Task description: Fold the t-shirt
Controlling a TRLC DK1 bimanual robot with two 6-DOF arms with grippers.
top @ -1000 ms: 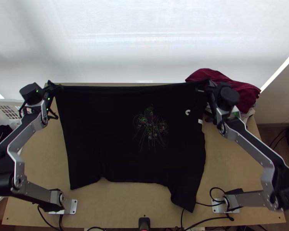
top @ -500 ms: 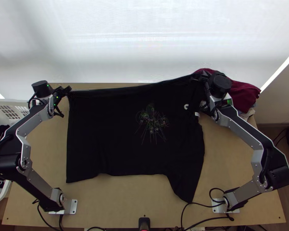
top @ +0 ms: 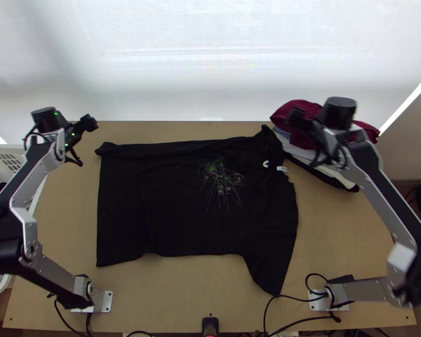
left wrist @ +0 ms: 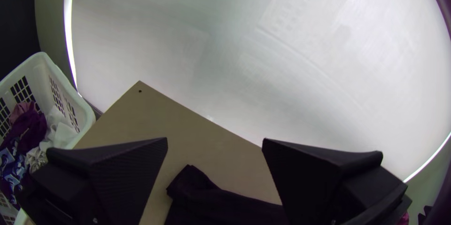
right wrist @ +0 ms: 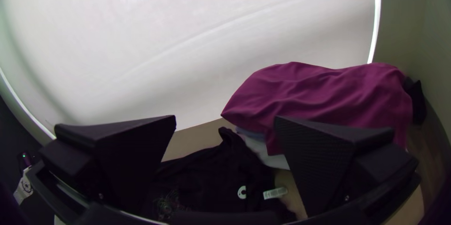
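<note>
The black t-shirt [top: 193, 196] lies spread on the table, its printed chest facing up, the collar with a white tag toward the right and one sleeve pointing to the near edge. Its far edge looks rumpled. My left gripper [top: 89, 123] is above the table's far left, just beyond the shirt's far left corner; in the left wrist view the gripper [left wrist: 214, 143] stands open above the shirt [left wrist: 221, 206]. At the far right, my right gripper [top: 298, 119] hovers near the clothes pile. In the right wrist view the gripper [right wrist: 225, 119] is open, with the shirt [right wrist: 206, 182] below.
A pile of clothes with a dark red one [top: 300, 109] on top stands at the table's far right. A white basket [top: 14, 151] of laundry is beside the table's left edge. Cables [top: 300, 320] run along the near right. Bare table [top: 182, 286] shows in front of the shirt.
Both grippers have let go of the shirt's far edge, which has dropped onto the table. The left gripper has hardly moved, the right one has risen slightly over the pile.
</note>
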